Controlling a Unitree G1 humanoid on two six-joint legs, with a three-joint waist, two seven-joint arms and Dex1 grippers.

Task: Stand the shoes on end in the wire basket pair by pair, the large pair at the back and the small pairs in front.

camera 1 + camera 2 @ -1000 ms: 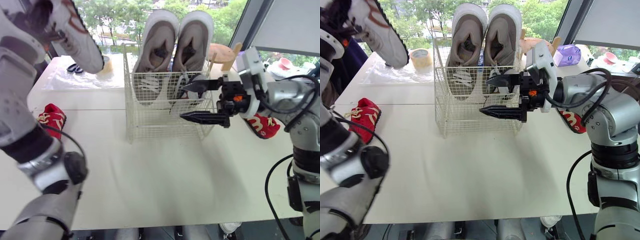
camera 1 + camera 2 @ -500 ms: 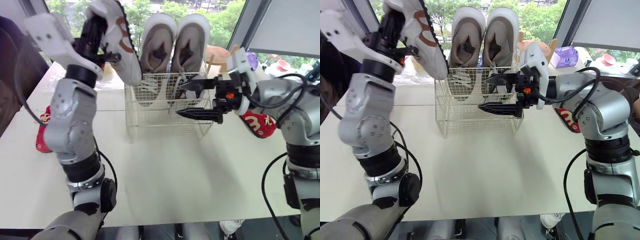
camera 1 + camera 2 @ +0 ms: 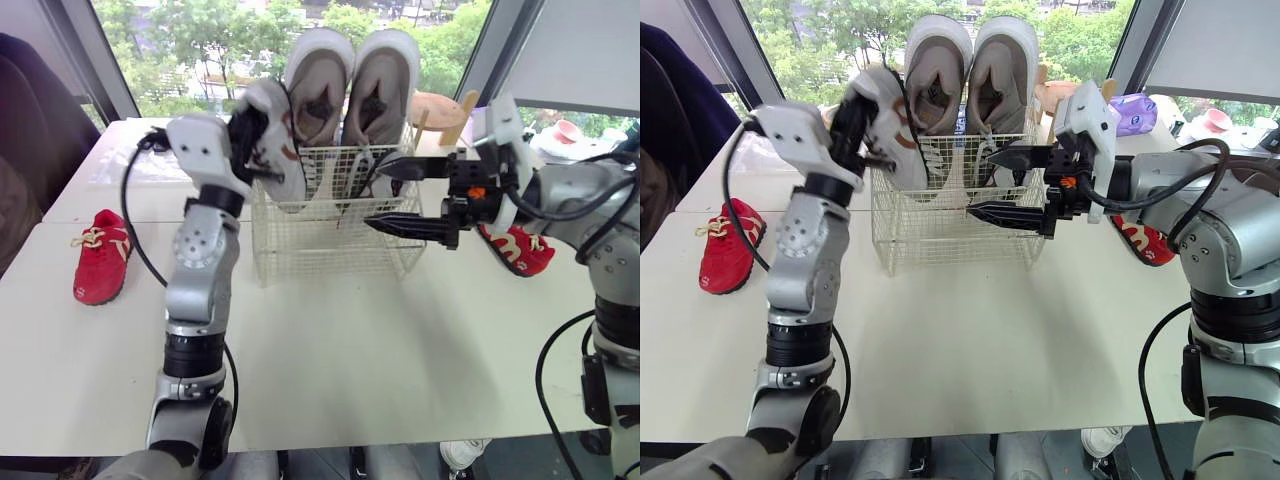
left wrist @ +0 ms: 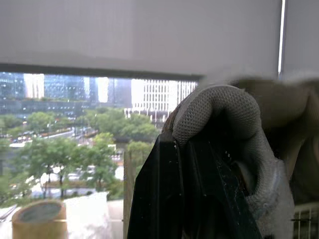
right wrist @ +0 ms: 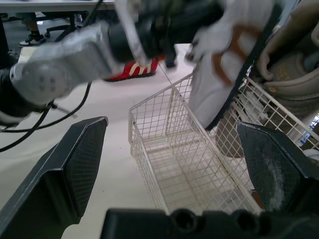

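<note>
As the left arm is dropping from its higher reach of half a second ago, the white sneaker [image 3: 277, 148] is dipping over the front-left corner of the wire basket [image 3: 330, 245], before the large pair [image 3: 350, 85] standing at the back. Its long axis is tilting near upright, toe down. The left gripper [image 3: 245, 128], forearm raised, is clamping its heel; the right gripper [image 3: 378, 195] is hovering wide open, empty, at the basket's right.

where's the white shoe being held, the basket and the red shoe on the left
white shoe [image 3: 896, 140], right eye view, its side
basket [image 3: 330, 240], left eye view, front wire wall
red shoe [image 3: 102, 262], left eye view, its upper
</note>
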